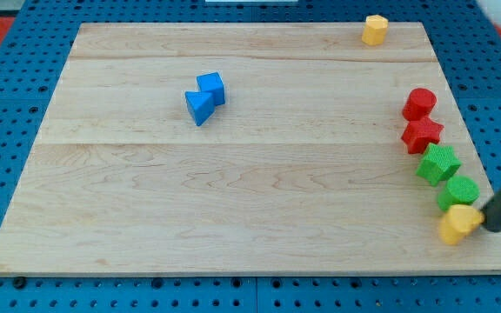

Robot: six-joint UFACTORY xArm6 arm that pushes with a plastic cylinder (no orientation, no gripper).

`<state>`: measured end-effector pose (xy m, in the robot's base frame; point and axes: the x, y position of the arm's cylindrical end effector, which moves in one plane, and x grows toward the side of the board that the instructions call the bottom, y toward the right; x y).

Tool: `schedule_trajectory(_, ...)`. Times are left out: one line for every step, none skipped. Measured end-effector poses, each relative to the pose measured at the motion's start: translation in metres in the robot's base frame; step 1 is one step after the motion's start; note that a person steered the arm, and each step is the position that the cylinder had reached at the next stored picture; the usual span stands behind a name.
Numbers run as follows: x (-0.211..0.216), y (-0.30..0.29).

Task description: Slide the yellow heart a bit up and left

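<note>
Yellow heart (pixel 459 224): worktop (pixel 233 200) bottom-right corner, touching green block (pixel 459 191) above. My tip (pixel 492 228): just right of the heart; no hand fitted. Advice: push from lower right, gently, skirting the green block. Far: blue pair (pixel 204 97).

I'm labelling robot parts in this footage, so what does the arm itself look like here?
A blurred white part shows at the view's top-right corner, and below it the rod: a straight, plain dark, nearly black bar entering from the view's right edge. No cables, markings or joints are visible on it, and there is no hand. My tip sits just right of the yellow heart at the view's lower right, below the green blocks.
</note>
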<state>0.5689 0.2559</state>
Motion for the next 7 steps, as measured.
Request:
schedule_trajectory(-0.015,-0.030)
schedule_trajectory(-0.012,-0.034)
schedule_trajectory(-0.011,-0.007)
schedule_trajectory(0.028,-0.029)
schedule_trajectory(0.046,-0.064)
schedule_trajectory(0.004,-0.067)
schedule_trajectory(-0.030,-0.066)
